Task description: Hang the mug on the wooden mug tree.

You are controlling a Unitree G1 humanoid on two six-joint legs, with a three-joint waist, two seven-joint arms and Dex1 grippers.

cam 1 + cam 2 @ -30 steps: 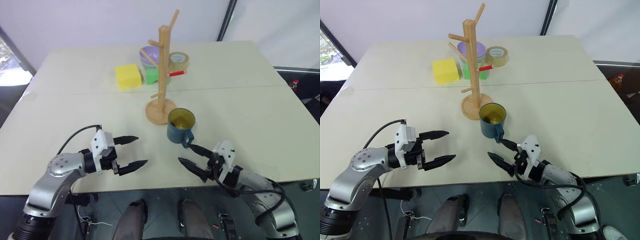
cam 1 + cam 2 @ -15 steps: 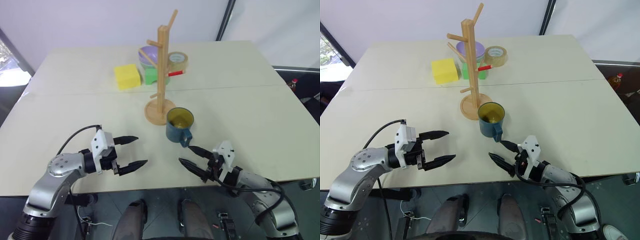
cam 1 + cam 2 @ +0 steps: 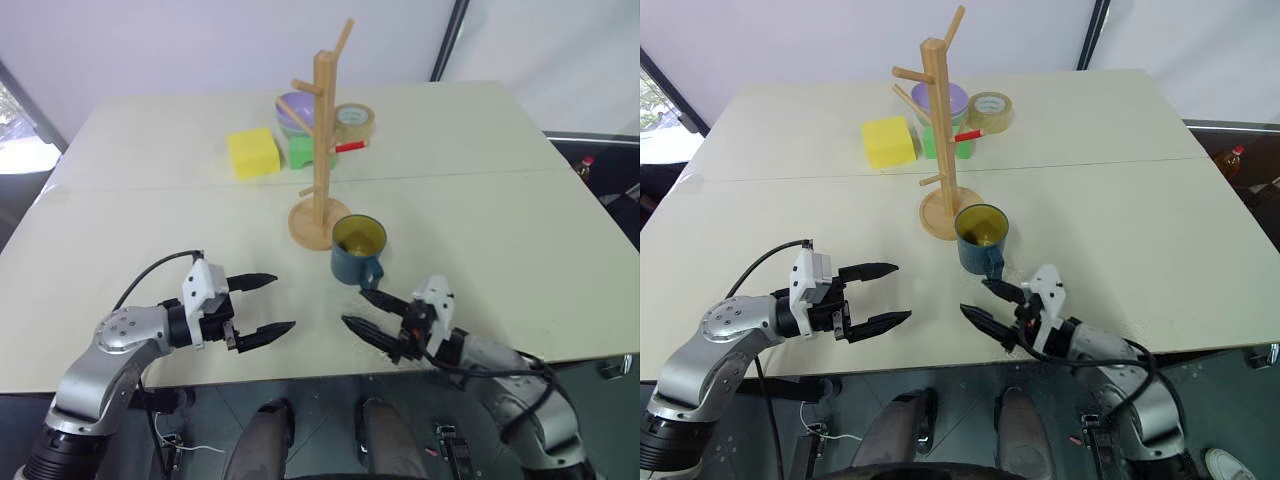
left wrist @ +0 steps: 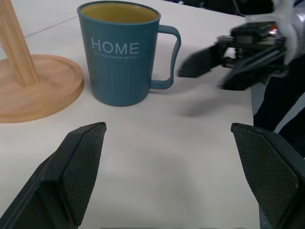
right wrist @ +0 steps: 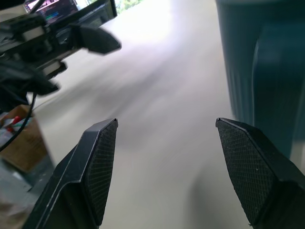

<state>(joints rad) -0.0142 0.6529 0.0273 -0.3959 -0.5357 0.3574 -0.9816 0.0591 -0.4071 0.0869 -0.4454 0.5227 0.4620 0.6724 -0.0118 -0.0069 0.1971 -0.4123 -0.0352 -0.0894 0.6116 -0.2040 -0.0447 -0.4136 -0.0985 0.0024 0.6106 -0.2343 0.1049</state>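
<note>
Table [image 3: 520,230] carries the wooden mug tree [image 3: 322,190] mid-surface, the mug [image 3: 357,250] upright touching its base. A clumsy reach could tip the mug. Right gripper [image 3: 366,310], fingers spread, sits level just beside the handle; left gripper [image 3: 262,305] hovers spread near the front edge.

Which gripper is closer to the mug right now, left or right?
Right. The right gripper sits open just in front of the mug, near its handle, not touching. The left gripper hovers open well off to the mug's left, over bare table.
</note>
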